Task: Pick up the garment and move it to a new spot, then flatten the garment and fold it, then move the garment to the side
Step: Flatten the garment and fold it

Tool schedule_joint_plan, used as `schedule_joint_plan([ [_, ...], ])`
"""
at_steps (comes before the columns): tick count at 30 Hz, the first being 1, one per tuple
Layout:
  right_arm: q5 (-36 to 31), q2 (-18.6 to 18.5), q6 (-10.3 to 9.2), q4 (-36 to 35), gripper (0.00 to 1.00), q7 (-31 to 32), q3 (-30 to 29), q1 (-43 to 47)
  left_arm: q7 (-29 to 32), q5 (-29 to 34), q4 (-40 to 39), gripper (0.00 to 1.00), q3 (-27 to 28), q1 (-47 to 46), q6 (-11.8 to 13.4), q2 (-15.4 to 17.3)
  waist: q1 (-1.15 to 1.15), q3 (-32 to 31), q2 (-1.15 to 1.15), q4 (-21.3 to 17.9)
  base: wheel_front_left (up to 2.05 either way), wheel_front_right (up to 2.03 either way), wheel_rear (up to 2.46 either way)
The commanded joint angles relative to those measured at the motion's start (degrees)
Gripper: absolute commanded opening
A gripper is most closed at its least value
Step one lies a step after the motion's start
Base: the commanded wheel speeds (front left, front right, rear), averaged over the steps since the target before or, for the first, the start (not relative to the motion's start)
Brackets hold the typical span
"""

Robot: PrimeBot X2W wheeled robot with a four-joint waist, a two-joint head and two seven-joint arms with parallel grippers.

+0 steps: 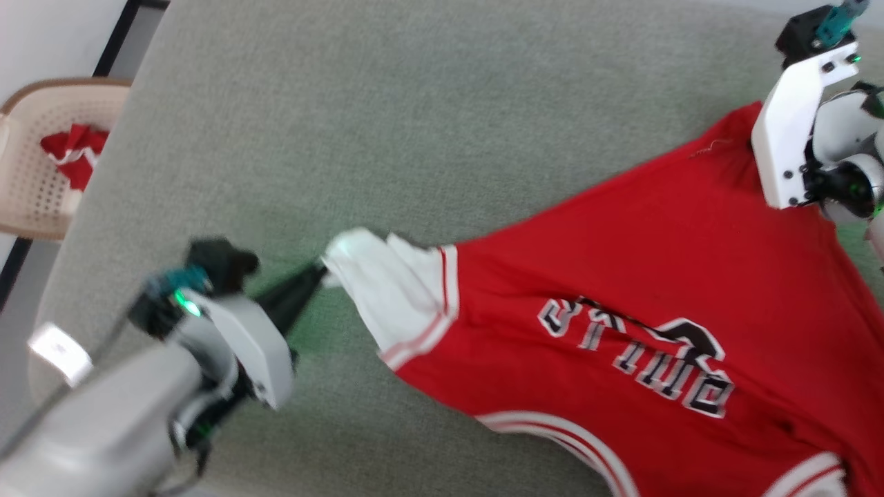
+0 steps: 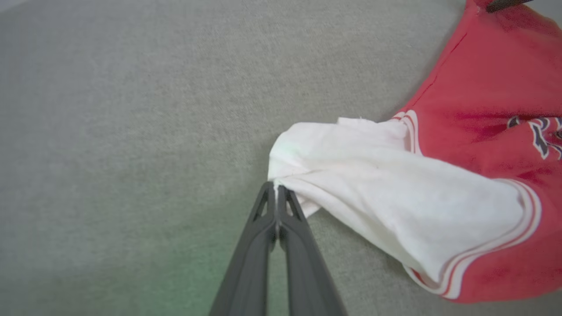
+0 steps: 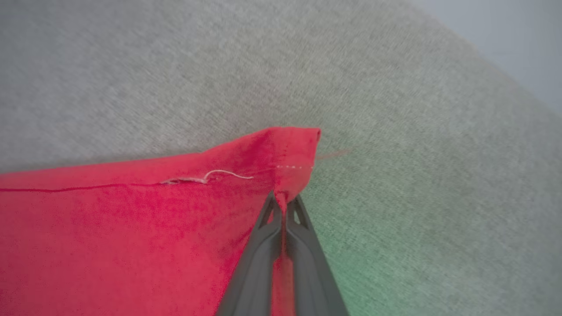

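The garment [image 1: 656, 290], a red jersey with white sleeves and black-and-white lettering, lies spread across the right half of a grey-green padded surface [image 1: 428, 124]. My left gripper [image 1: 321, 275] is shut on the tip of a white sleeve [image 2: 386, 184], pinching the cloth edge between its dark fingers [image 2: 263, 245]. My right gripper [image 3: 284, 197] is shut on a red hem corner of the garment [image 3: 131, 228] at the far right; in the head view its fingers are hidden behind the white wrist housing [image 1: 787, 138]. A loose white thread [image 3: 210, 176] lies on the hem.
A beige perforated basket [image 1: 27, 172] holding a small red-and-white cloth [image 1: 72, 152] stands off the surface's left edge. A dark frame bar [image 1: 114, 38] runs along the upper left. Bare padded surface stretches across the middle and far side.
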Motion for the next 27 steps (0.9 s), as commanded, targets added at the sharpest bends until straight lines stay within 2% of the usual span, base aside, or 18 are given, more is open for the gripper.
schedule_joint_plan([
  [1,0.8,-0.5,-0.11,-0.2,0.00,-0.8,0.1,-1.0,0.9,-0.1,-0.3,0.00,0.7,-1.8,0.3,1.1,0.00,-1.7,0.00,-1.4,0.00,0.00,0.00],
  [9,2.4,-1.8,-0.11,-3.4,0.00,-5.5,-0.2,-3.6,10.6,1.2,-2.7,0.00,2.4,-12.9,0.0,6.2,0.00,-6.4,0.00,-5.1,0.00,0.00,0.00],
  [14,2.5,-2.1,-0.11,-5.3,0.00,-8.3,-1.4,-5.2,16.3,1.2,-1.9,0.00,4.0,-20.8,-1.1,7.4,0.00,-9.0,0.00,-7.1,0.00,0.00,0.00],
  [20,1.6,-2.4,-0.11,-7.0,0.00,-11.6,-3.8,-7.2,21.1,2.1,2.5,0.00,4.9,-29.7,-2.3,6.1,0.00,-11.9,0.00,-8.8,0.00,0.00,0.00],
  [27,-0.6,-2.2,-0.11,-8.2,0.00,-14.4,-6.9,-9.0,21.3,4.4,9.9,0.00,5.0,-38.5,-3.8,2.8,0.00,-14.4,0.00,-10.1,0.00,0.00,0.00],
])
